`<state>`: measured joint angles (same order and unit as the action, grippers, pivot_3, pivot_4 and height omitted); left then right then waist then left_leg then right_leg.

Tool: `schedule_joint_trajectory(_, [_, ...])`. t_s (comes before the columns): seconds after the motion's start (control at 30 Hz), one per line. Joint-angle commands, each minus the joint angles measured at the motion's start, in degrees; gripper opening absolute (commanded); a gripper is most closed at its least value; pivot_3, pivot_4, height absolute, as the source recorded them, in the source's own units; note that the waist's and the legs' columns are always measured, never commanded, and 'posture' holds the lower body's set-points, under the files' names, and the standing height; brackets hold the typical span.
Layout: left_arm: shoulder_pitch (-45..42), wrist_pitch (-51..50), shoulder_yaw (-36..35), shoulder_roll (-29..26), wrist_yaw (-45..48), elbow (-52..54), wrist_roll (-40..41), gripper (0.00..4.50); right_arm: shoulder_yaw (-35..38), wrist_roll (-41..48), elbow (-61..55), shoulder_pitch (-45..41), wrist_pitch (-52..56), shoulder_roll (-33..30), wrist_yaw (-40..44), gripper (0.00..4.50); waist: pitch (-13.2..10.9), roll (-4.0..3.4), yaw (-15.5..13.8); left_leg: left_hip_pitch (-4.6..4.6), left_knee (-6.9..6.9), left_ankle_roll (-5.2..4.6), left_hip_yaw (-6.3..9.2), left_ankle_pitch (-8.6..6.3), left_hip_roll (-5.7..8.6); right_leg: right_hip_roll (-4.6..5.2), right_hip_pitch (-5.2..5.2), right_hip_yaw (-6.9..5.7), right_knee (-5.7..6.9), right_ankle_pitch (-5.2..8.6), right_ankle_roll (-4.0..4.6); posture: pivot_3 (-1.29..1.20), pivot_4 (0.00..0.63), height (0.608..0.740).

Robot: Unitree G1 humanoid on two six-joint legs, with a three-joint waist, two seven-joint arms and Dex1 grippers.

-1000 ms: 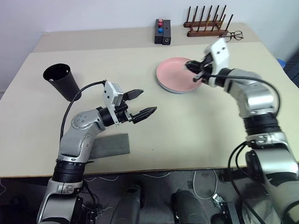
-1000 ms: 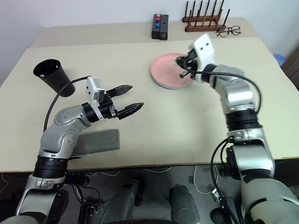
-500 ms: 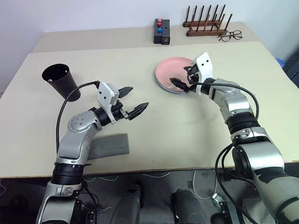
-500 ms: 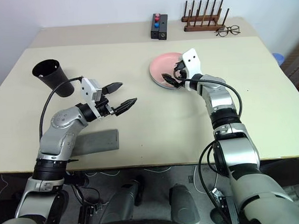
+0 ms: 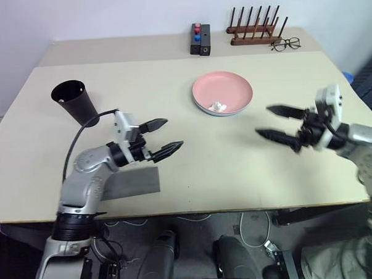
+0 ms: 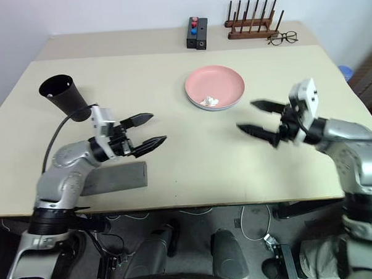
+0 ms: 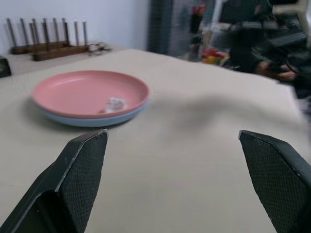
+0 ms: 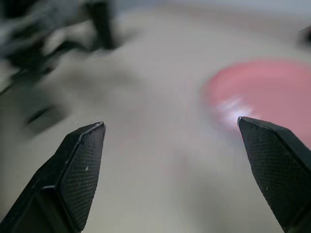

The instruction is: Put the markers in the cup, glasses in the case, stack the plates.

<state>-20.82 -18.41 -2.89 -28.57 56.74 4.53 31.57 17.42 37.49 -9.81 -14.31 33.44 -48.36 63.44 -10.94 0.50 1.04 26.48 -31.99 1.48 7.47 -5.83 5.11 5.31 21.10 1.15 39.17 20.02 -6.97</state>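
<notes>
The salmon pink plate [image 5: 222, 90] lies stacked on the light blue plate [image 7: 92, 121], whose rim shows beneath it, at the middle back of the table. A small white scrap [image 5: 217, 106] sits in the pink plate. The black cup [image 5: 73, 101] stands at the far left. The grey case [image 5: 137, 180] lies flat near the front edge, partly under my left arm. My left gripper [image 5: 173, 134] hovers open and empty beside the case. My right gripper [image 5: 263, 121] hangs open and empty right of the plates, apart from them. The markers are out of view.
A wooden peg rack [image 5: 255, 32] stands on the far table, with thin wire-framed spectacles [image 5: 287, 44] beside it. Left of the rack is a black box [image 5: 200, 39] with red and blue buttons. Bare tabletop [image 5: 224, 156] lies between my two grippers.
My right gripper opened at the pink plate's rim and drew back toward the right front of the table. My left gripper drifted slightly to the left.
</notes>
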Motion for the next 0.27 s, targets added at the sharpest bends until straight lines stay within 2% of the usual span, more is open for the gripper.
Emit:
schedule_joint_trajectory(0.03, [0.05,-1.42,-5.33,-3.28,5.87,-0.12,6.12,4.5,4.22,2.54,-5.09,4.8,0.54,-2.65,2.4,4.44,0.0,0.01,-0.05,-0.01,-0.03,0.01,-0.01,-0.01,0.0,0.02,-0.03,0.0,-0.03,0.02,0.03,0.0,0.15,0.74])
schedule_joint_trajectory(0.13, [1.42,-4.22,-7.61,-8.25,9.15,-1.44,7.43,4.5,6.38,4.12,-8.25,9.18,1.3,-4.25,3.8,4.44,0.01,-0.01,-0.22,-0.01,-0.05,0.1,-0.07,-0.08,0.03,0.12,-0.06,0.02,-0.1,0.06,0.11,0.0,0.15,0.74])
schedule_joint_trajectory(0.27, [3.55,-1.01,-8.15,-12.76,12.28,-4.76,3.98,4.5,5.54,3.26,-7.54,10.43,0.17,-4.33,3.93,4.44,0.01,-0.01,-0.28,0.0,-0.04,0.06,-0.12,-0.14,0.03,0.18,0.01,0.05,-0.18,0.08,0.15,0.0,0.15,0.74])
